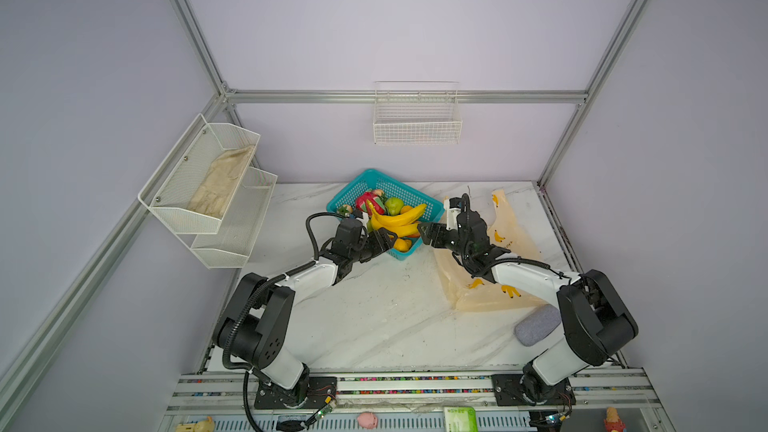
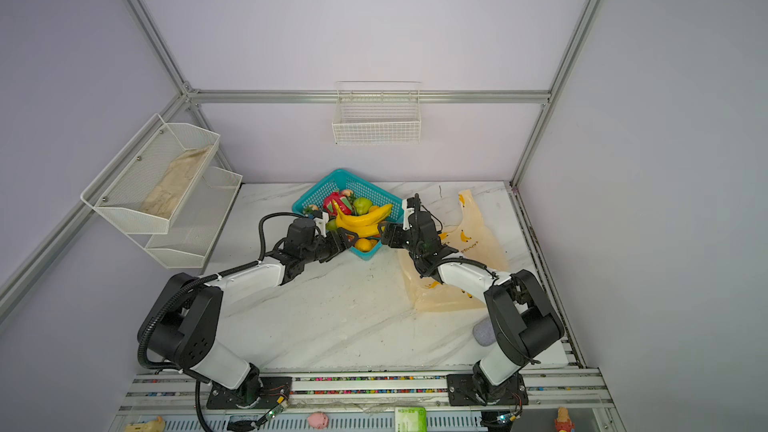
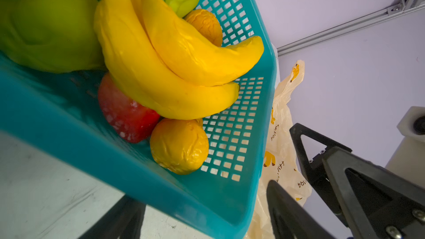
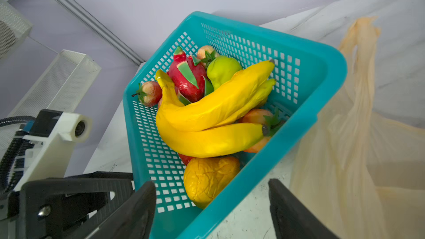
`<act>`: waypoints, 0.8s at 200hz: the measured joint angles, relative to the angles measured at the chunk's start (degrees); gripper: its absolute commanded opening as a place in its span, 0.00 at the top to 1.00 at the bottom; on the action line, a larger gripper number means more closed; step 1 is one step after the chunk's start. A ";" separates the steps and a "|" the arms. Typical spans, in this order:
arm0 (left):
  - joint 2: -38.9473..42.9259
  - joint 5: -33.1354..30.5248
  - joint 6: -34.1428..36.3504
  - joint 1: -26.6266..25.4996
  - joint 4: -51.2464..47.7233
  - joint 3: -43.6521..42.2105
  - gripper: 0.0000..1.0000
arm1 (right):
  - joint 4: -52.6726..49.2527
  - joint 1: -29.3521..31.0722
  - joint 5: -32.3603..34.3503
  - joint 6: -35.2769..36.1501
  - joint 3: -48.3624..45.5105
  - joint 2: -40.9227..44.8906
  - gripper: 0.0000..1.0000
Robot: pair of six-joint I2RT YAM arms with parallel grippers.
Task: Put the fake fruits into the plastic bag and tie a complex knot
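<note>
The fake fruits lie piled in a teal mesh basket [image 1: 374, 179] at the back middle of the table. On top is a yellow banana bunch [image 1: 399, 218] [image 4: 211, 120], with a red dragon fruit [image 4: 187, 79], a green pear [image 4: 222, 68], a strawberry [image 3: 124, 111] and an orange fruit [image 3: 179, 145] around it. My left gripper [image 1: 384, 238] [image 3: 204, 221] is open, its jaws either side of the basket's near corner. My right gripper [image 1: 424, 230] [image 4: 211, 214] is open, with the basket's near right rim between its jaws. The plastic bag [image 1: 511, 238] [image 4: 345, 157] lies flat to the right, partly under my right arm. No knot shows.
A white mesh shelf on the left wall holds a beige cloth [image 1: 220, 184]. A white wire basket [image 1: 417, 118] hangs on the back wall. A grey roll [image 1: 536, 324] lies at the front right beside my right arm's base.
</note>
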State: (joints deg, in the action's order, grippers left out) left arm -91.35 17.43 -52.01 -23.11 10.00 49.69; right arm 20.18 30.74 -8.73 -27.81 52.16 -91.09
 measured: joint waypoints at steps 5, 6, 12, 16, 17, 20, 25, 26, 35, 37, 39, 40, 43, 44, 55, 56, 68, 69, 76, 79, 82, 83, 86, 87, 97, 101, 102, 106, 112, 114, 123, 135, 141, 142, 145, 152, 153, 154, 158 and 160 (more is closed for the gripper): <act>0.09 -0.17 0.11 0.00 0.04 0.00 0.19 | -0.13 0.26 0.33 -0.42 0.00 -0.04 0.30; 0.11 -0.17 0.11 0.00 0.07 0.00 0.19 | -0.20 0.35 0.42 -0.57 0.00 -0.09 0.30; 0.44 -0.52 0.33 0.00 0.11 -0.02 0.18 | -0.37 0.68 0.98 -1.22 0.00 -0.17 0.31; 0.81 -0.85 0.57 0.00 0.02 -0.07 0.18 | -0.39 0.85 1.53 -1.53 -0.04 -0.28 0.31; 0.94 -1.05 0.57 0.00 -0.04 -0.07 0.18 | -0.39 0.90 1.51 -1.57 -0.07 -0.33 0.31; 1.27 -1.27 0.66 0.02 -0.22 -0.09 0.18 | -0.39 0.94 1.84 -1.92 -0.07 -0.39 0.31; 1.88 -1.66 0.83 0.04 -0.39 -0.20 0.17 | -0.37 1.11 2.27 -2.38 -0.17 -0.52 0.31; 2.12 -1.77 0.87 0.04 -0.44 -0.22 0.17 | -0.37 1.14 2.38 -2.45 -0.20 -0.55 0.31; 3.85 -2.82 1.88 0.07 -1.49 -0.57 0.17 | -0.37 1.40 3.10 -3.23 -0.52 -0.79 0.31; 4.13 -3.02 2.03 0.07 -1.64 -0.63 0.16 | -0.37 1.46 3.32 -3.39 -0.63 -0.83 0.31; 4.55 -3.19 2.14 0.09 -1.92 -0.72 0.16 | -0.35 1.49 3.43 -3.52 -0.68 -0.90 0.31; 4.87 -3.34 2.27 0.11 -2.03 -0.79 0.16 | -0.37 1.49 3.54 -3.65 -0.72 -0.94 0.31; 5.44 -3.67 2.64 0.11 -2.40 -0.87 0.16 | -0.37 1.53 3.72 -3.89 -0.83 -1.03 0.31; 5.57 -3.80 2.73 0.11 -2.45 -0.87 0.16 | -0.37 1.53 3.78 -3.93 -0.87 -1.07 0.31; 7.65 -5.22 3.98 0.11 -3.63 -0.87 0.16 | -0.33 1.57 4.70 -4.87 -1.22 -1.55 0.30; 7.78 -5.33 4.07 0.11 -3.67 -0.87 0.16 | -0.33 1.60 4.74 -4.92 -1.22 -1.57 0.30; 10.01 -6.88 5.31 0.11 -5.07 -0.87 0.15 | -0.26 1.75 5.42 -5.66 -1.40 -2.29 0.29; 10.14 -6.99 5.38 0.11 -5.16 -0.87 0.15 | -0.28 1.75 5.46 -5.73 -1.40 -2.32 0.29; 11.47 -7.96 6.12 0.11 -5.77 -0.87 0.15 | -0.26 1.79 5.92 -6.25 -1.42 -2.80 0.29; 11.91 -8.31 6.36 0.11 -5.99 -0.87 0.15 | -0.22 1.79 6.21 -6.36 -1.42 -3.06 0.29; 12.44 -8.72 6.69 0.13 -6.21 -0.87 0.15 | -0.13 1.79 6.25 -6.54 -1.42 -3.26 0.29; 12.55 -8.81 6.73 0.13 -6.25 -0.87 0.15 | -0.13 1.79 6.32 -6.56 -1.42 -3.32 0.29; 12.90 -9.14 6.86 0.13 -6.43 -0.87 0.15 | -0.04 1.79 6.38 -6.67 -1.42 -3.52 0.29; 13.00 -9.20 6.88 0.13 -6.49 -0.87 0.15 | -0.02 1.81 6.43 -6.71 -1.42 -3.63 0.29; 14.21 -10.36 7.91 0.20 -7.08 -0.94 0.15 | 0.28 1.84 6.45 -7.08 -1.40 -4.48 0.31; 14.51 -10.67 8.15 0.22 -7.26 -0.98 0.15 | 0.50 1.86 6.45 -7.17 -1.40 -4.87 0.32; 14.64 -10.75 8.26 0.22 -7.41 -0.98 0.15 | 0.55 1.86 6.45 -7.17 -1.40 -4.96 0.32; 14.95 -11.13 8.39 0.22 -7.63 -1.07 0.15 | 0.81 1.90 6.43 -7.50 -1.40 -5.35 0.33; 15.41 -11.78 8.87 0.22 -8.04 -1.27 0.15 | 1.38 1.92 6.36 -7.67 -1.40 -6.08 0.35; 15.50 -11.87 8.98 0.24 -8.13 -1.31 0.15 | 1.51 1.92 6.36 -7.67 -1.38 -6.25 0.35; 16.00 -12.66 9.70 0.28 -8.90 -1.64 0.15 | 2.71 1.97 5.97 -7.93 -0.98 -7.58 0.39; 16.39 -13.68 10.29 0.35 -10.14 -1.86 0.15 | 3.52 2.05 5.97 -7.96 0.52 -9.16 0.43; 16.55 -14.16 10.75 0.48 -10.69 -1.92 0.15 | 3.67 2.05 5.97 -7.82 1.44 -10.05 0.44; 16.59 -14.21 10.75 0.48 -10.78 -1.95 0.15 | 3.67 2.05 5.90 -7.76 1.70 -10.34 0.44; 16.72 -14.47 10.82 0.52 -11.02 -2.01 0.15 | 3.67 2.05 5.95 -7.72 2.23 -10.84 0.44; 17.16 -15.08 11.15 0.66 -11.63 -2.27 0.15 | 3.74 2.05 5.84 -7.52 3.58 -12.20 0.46; 17.20 -15.17 11.17 0.66 -11.69 -2.32 0.15 | 3.74 2.05 5.86 -7.52 3.72 -12.35 0.46; 17.27 -15.23 11.19 0.68 -11.74 -2.36 0.15 | 3.78 2.05 5.92 -7.48 4.02 -12.68 0.46; 17.64 -15.61 11.23 0.79 -12.11 -2.54 0.15 | 3.69 2.05 5.92 -7.32 4.79 -13.44 0.47; 17.84 -15.76 11.28 0.85 -12.31 -2.64 0.15 | 3.69 2.05 5.90 -7.23 5.25 -13.88 0.48</act>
State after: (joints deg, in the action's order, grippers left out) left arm -73.52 1.67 -40.73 -22.26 -2.31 47.05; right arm 23.88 32.80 -2.83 -35.05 57.41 -104.97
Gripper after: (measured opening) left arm 0.854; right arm 0.547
